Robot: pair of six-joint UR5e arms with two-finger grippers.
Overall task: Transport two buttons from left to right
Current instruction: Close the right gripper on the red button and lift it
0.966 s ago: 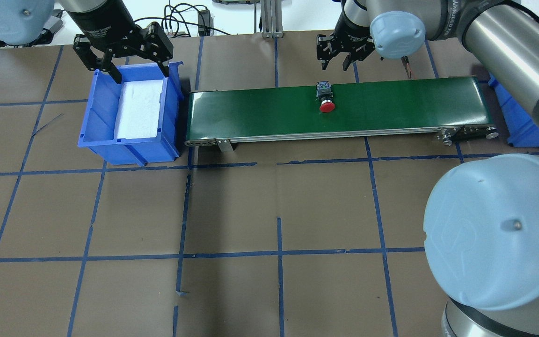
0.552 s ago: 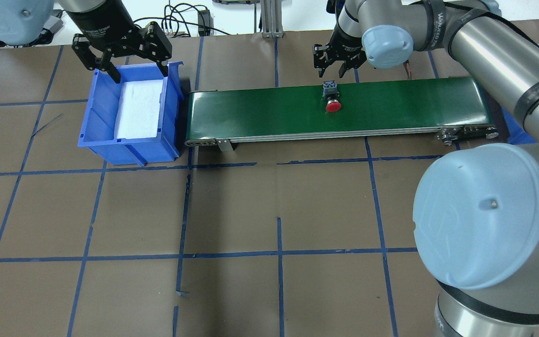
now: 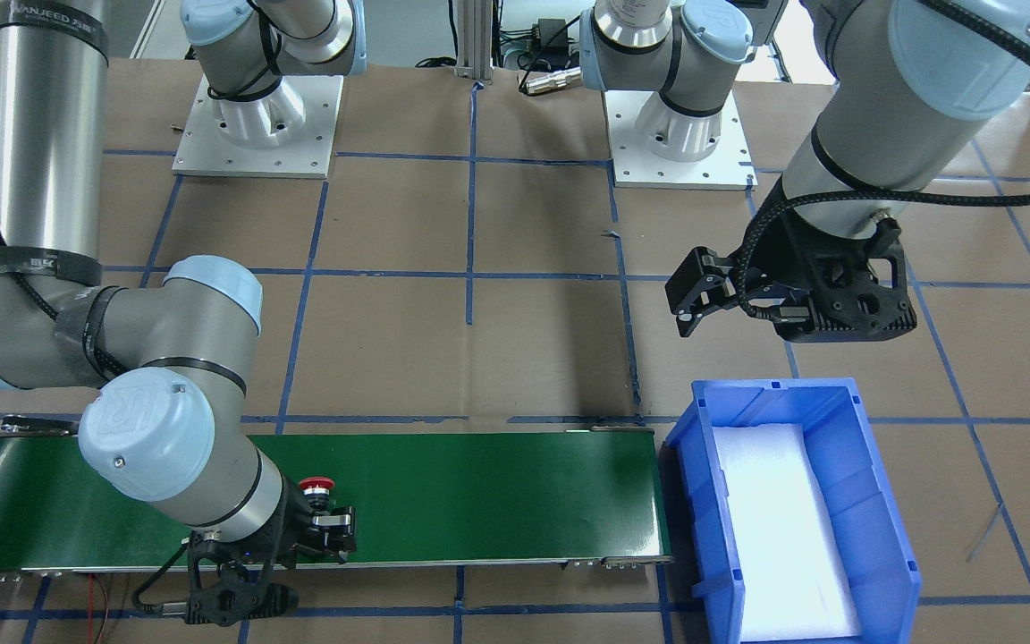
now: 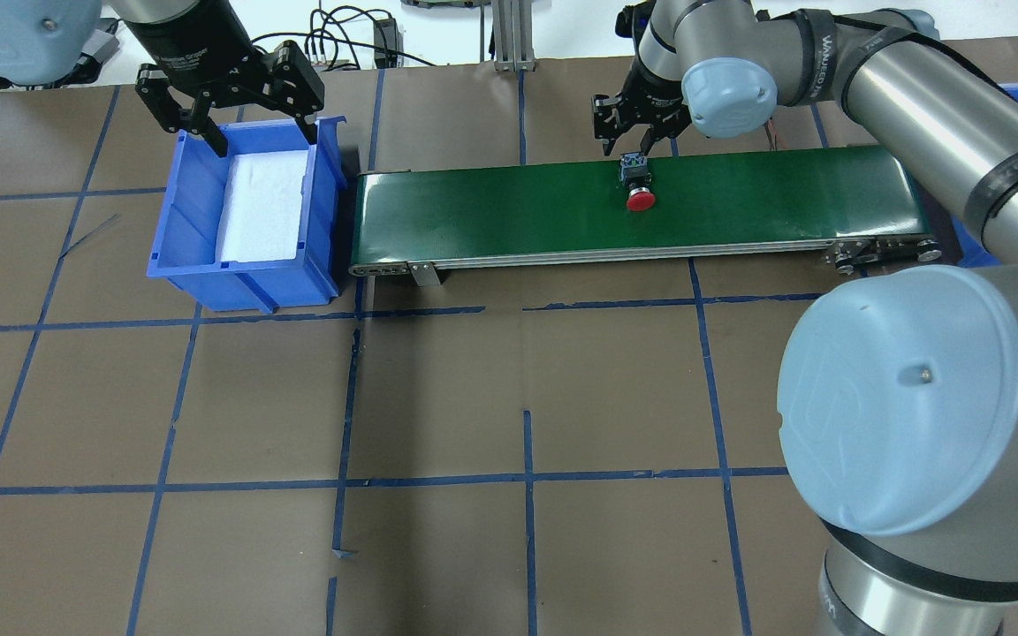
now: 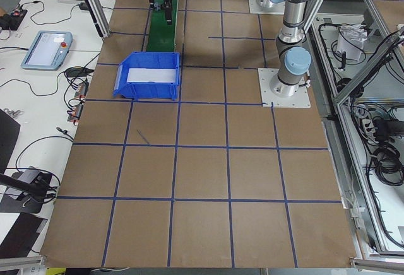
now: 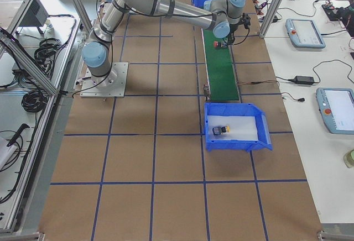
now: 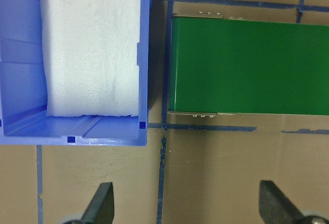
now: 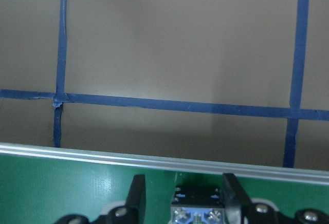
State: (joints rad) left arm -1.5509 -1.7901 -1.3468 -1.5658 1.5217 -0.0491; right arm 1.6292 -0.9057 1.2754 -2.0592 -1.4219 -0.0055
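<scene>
The red-capped button (image 4: 640,200) lies on the green conveyor belt (image 4: 491,208), cap toward the robot; it also shows in the front view (image 3: 316,486). My right gripper (image 4: 626,144) is open and low at the belt's far edge. In the right wrist view its fingers (image 8: 136,197) stand on either side of the button's grey contact block (image 8: 197,212), with gaps. The yellow-capped button (image 6: 223,130) shows only in the exterior right view, lying in the blue bin (image 4: 175,238) on white foam. My left gripper (image 4: 253,131) is open and empty above the bin's far rim.
A second blue bin (image 4: 979,247) stands past the belt's right end, mostly hidden by my right arm. Blue tape lines grid the brown table. Cables and an aluminium post (image 4: 513,35) stand at the far edge.
The red button has travelled to the right on the belt. My right gripper has come down around its contact block. The left gripper has not moved.
</scene>
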